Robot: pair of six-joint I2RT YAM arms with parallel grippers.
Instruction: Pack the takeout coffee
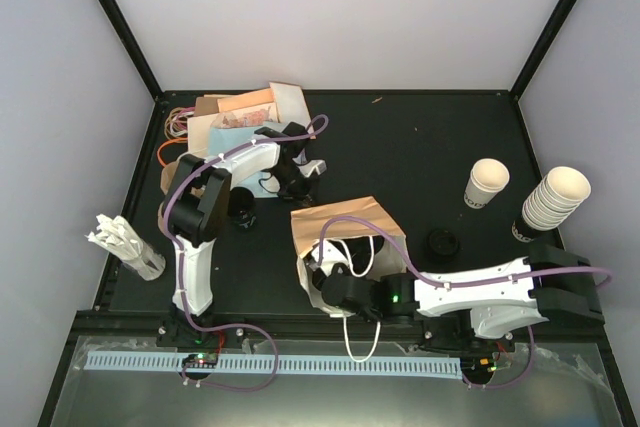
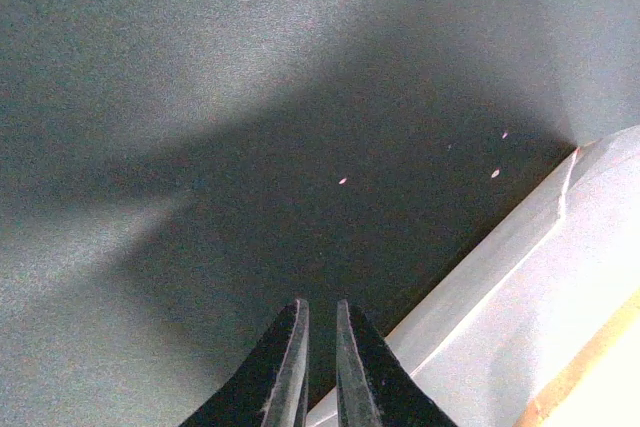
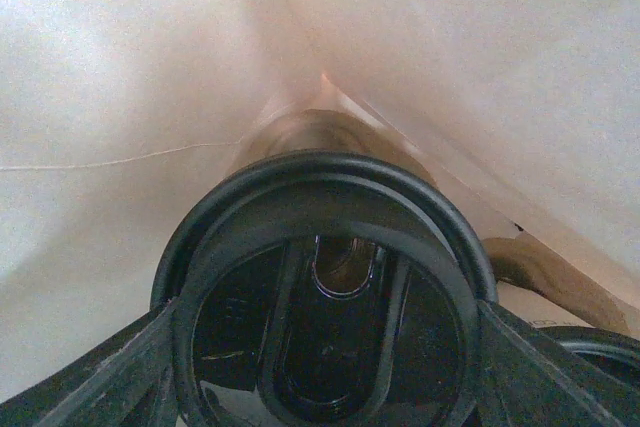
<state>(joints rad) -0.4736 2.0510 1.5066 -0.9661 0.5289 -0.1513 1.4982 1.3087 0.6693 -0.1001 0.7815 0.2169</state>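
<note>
The round black lid of the takeout coffee (image 3: 322, 209) sits closest to my right wrist lens. It is glossy moulded plastic with raised rings and an oval recess, and it fills the lower frame. My right hand (image 3: 328, 372) is clamped on it, one dark finger on each side of the rim. I judge that holding it by the lid end lets the cup's base go first into the paper bag (image 3: 130, 97). The coffee is inside that bag, where soft, matte, creased walls close in all round and meet in a fold beyond the cup. Beyond the bag's far left corner, my left hand (image 2: 320, 372) is pinched shut on nothing above the dull black tabletop (image 2: 250, 147), parked clear, I think. A loose lid (image 1: 442, 242) lies just right of the bag.
</note>
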